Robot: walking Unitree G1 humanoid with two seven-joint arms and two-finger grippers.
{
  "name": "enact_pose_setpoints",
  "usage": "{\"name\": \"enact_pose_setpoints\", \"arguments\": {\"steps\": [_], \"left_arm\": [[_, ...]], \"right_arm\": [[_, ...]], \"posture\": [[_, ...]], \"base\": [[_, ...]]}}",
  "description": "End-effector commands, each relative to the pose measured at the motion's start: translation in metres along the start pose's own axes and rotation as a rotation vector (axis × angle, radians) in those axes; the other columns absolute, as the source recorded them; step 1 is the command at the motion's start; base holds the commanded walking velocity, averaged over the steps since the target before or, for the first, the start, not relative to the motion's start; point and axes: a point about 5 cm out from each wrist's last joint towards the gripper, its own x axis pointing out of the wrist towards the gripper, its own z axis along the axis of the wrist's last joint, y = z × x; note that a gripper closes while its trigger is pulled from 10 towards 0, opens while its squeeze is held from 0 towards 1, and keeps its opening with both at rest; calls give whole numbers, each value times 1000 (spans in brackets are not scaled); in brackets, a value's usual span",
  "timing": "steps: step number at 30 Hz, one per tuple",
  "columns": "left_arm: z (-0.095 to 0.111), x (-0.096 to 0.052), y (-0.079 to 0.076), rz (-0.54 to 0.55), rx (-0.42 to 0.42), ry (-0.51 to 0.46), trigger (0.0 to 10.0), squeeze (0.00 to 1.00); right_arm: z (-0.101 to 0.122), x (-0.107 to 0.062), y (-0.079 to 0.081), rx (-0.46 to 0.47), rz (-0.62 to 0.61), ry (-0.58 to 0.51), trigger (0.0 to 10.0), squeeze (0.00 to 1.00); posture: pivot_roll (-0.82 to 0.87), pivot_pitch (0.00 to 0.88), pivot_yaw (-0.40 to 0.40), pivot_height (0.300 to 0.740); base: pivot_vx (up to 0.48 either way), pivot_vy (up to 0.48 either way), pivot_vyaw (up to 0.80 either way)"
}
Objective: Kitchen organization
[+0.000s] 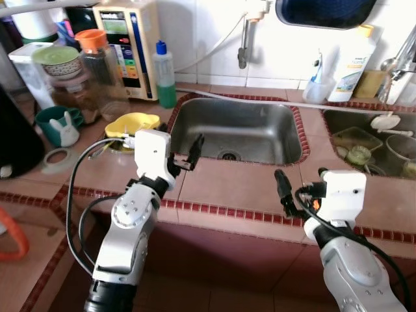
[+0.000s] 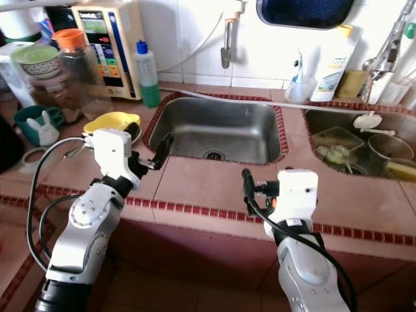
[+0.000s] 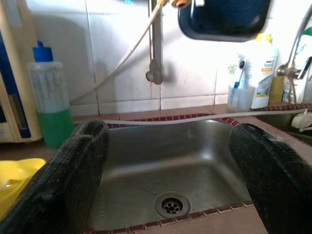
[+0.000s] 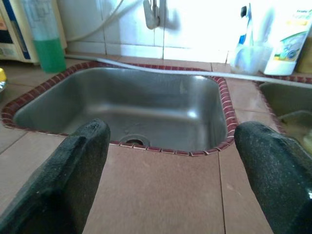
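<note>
My left gripper stands open over the tiled counter at the front left corner of the empty steel sink, nothing between its fingers. My right gripper is open too, held above the counter's front edge to the right of the sink; its wrist view looks over bare tile toward the basin. A yellow dish lies just left of the left gripper. A bottle of green liquid with a blue cap stands behind the sink's left corner.
A water purifier, an orange-lidded jar, a teal cup with a white rabbit and a tape roll crowd the left counter. A second sink on the right holds dishes. A white detergent bottle stands behind it.
</note>
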Motion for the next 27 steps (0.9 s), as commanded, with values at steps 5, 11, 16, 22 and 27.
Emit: {"name": "enact_pose_setpoints", "arguments": {"steps": [5, 11, 16, 22, 27], "left_arm": [[5, 2, -2, -14, 8, -21, 10000, 0], [5, 1, -3, -14, 2, -25, 10000, 0], [5, 1, -2, -3, -8, -19, 10000, 0], [3, 0, 1, 44, 30, -15, 10000, 0], [-2, -5, 10, 105, 89, 8, 10000, 0]], "right_arm": [[7, -1, -1, -2, 0, -34, 10000, 0], [6, -2, -1, -2, -3, -32, 10000, 0], [6, -2, -2, 1, -4, -29, 10000, 0], [7, -1, -2, -10, -6, -32, 10000, 0], [11, 3, -2, -13, -2, -51, 10000, 0]], "posture": [[35, 0, 24, 740], [34, 0, 23, 740], [36, 0, 22, 740], [38, 0, 20, 740], [42, 0, 19, 740]], "base": [[372, 0, 0], [349, 0, 0], [55, 0, 0], [0, 0, 0], [0, 0, 0]]}}
